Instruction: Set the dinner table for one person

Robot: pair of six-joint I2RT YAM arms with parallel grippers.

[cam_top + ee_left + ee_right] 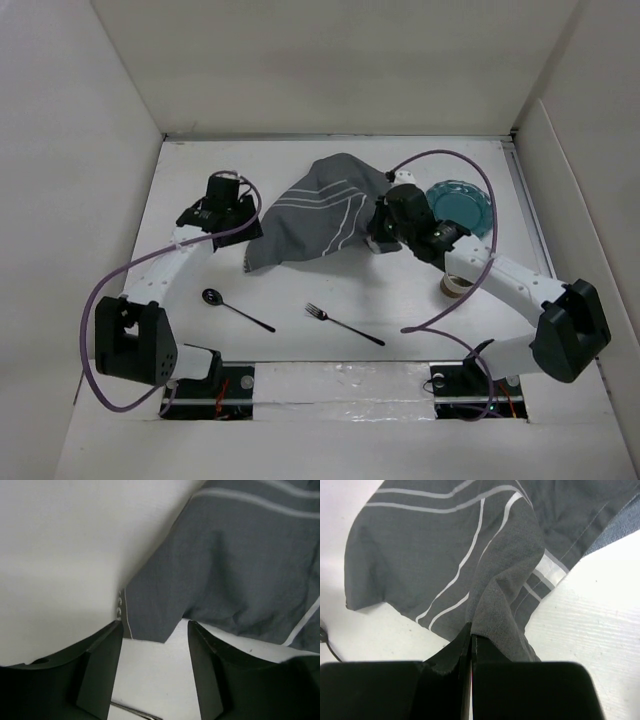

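Note:
The dark grey white-striped placemat (318,212) lies crumpled and partly lifted on the white dinner table (300,290). My right gripper (380,238) is shut on a raised fold of the placemat's right edge; in the right wrist view the closed jaws (471,639) pinch the cloth (445,555). My left gripper (246,238) is open at the placemat's lower left corner. In the left wrist view that corner (150,620) hangs between the spread fingers (102,670), and the left gripper (155,647) holds nothing.
A teal plate (462,206) sits at the back right. A black spoon (236,309) and a black fork (343,324) lie near the front. A brownish cup (455,286) shows partly under my right arm. White walls enclose the table.

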